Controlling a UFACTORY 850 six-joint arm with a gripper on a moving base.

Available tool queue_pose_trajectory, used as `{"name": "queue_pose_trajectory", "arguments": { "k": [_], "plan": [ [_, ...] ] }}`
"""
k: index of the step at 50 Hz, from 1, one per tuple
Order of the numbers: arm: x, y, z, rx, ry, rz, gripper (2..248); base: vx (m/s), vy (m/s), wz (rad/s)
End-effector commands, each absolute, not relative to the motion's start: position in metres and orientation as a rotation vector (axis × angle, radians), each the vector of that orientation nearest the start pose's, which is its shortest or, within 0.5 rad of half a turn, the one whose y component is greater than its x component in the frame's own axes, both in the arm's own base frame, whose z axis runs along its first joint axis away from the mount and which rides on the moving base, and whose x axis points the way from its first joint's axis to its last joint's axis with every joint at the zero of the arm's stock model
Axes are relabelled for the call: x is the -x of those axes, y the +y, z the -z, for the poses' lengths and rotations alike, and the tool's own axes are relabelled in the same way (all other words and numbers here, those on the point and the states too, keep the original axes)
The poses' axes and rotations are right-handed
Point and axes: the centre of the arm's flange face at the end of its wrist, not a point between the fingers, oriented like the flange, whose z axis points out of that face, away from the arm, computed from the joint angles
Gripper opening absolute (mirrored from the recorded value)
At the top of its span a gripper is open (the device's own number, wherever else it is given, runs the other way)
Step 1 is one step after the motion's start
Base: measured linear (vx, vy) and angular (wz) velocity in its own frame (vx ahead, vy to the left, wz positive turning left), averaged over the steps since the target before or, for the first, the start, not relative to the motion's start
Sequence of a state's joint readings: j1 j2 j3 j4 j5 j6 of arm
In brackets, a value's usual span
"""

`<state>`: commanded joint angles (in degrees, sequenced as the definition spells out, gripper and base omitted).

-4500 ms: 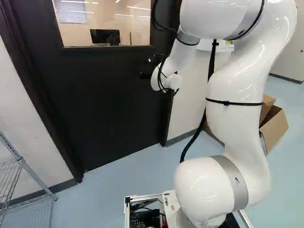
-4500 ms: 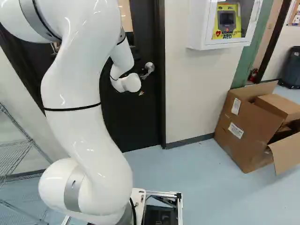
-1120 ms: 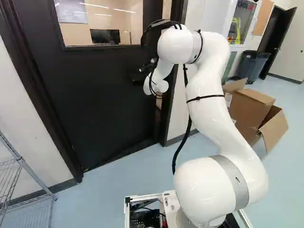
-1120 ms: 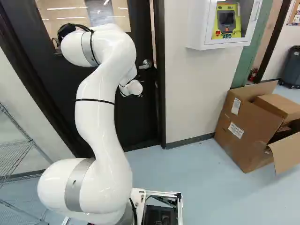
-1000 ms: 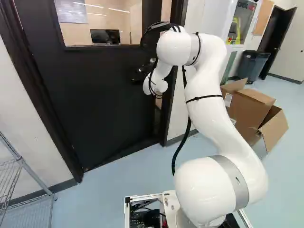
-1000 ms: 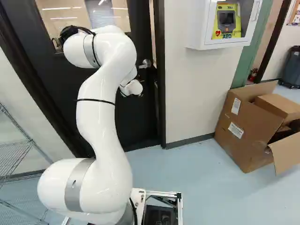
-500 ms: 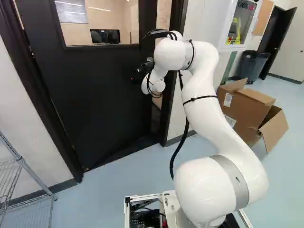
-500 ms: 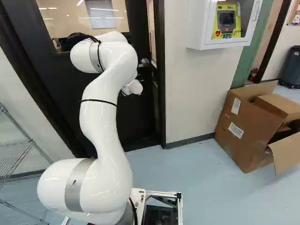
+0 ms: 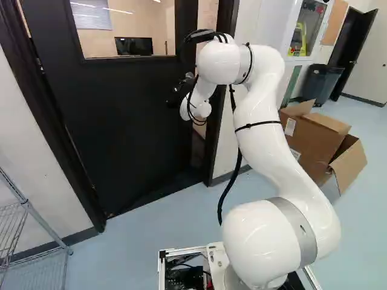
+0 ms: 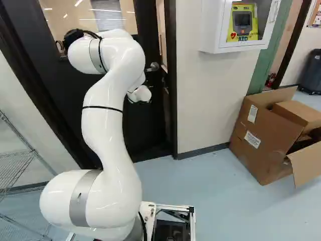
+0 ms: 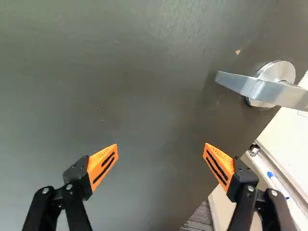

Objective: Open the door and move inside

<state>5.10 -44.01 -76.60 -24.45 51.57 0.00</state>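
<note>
Wrist view: the gripper (image 11: pixel 161 144) stands wide open with nothing between its orange pads; whether a tip touches the door (image 11: pixel 113 91) is hard to tell. The lever handle (image 11: pixel 267 91) is ahead of the gripper and off to one side, ungripped, near the door's free edge. The door is ajar, its free edge clear of the door frame (image 10: pixel 171 95) and the next room showing through the gap.

The step in hand looks like pushing the door inward. If it has a closer, it could swing back once the push eases. The fingertips could skid along the smooth face, since nothing hooks them, or a finger could snag the lever if the arm (image 10: pixel 108 125) sweeps toward the free edge. Driving in too early, with the gap this narrow, could knock the base or the arm's elbow on the frame.

Right of the frame in the right base view, a wall cabinet (image 10: pixel 208 35) holds a defibrillator (image 10: pixel 242 22). Below, on the floor near the foot of the wall, a big cardboard box (image 10: pixel 263 145) gapes open with a smaller carton (image 10: pixel 301 113) at its mouth; its depths are too dark to read. A grey bin (image 9: pixel 326 81) stands farther off, contents hidden.
</note>
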Motion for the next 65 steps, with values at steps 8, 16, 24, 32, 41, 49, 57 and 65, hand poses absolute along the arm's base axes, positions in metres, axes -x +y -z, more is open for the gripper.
{"name": "queue_pose_trajectory", "arguments": {
  "k": [8,16,24,32,41,49,57,65],
  "plan": [
    [-0.694,0.101,-0.356,2.163,-0.727,1.954,247,0.000,0.000,0.000],
    [-0.684,0.111,-0.358,2.163,-0.720,1.941,247,0.000,0.000,0.000],
    [-0.677,0.122,-0.359,2.163,-0.714,1.928,247,0.000,0.000,0.000],
    [-0.672,0.133,-0.360,2.166,-0.701,1.917,247,0.000,0.000,0.000],
    [-0.667,0.146,-0.360,2.170,-0.681,1.906,247,0.000,0.000,0.000],
    [-0.662,0.158,-0.361,2.173,-0.664,1.896,247,0.000,0.000,0.000],
    [-0.658,0.169,-0.361,2.176,-0.647,1.886,247,0.000,0.000,0.000],
    [-0.653,0.180,-0.361,2.179,-0.630,1.876,247,0.000,0.000,0.000]
  ]
}}
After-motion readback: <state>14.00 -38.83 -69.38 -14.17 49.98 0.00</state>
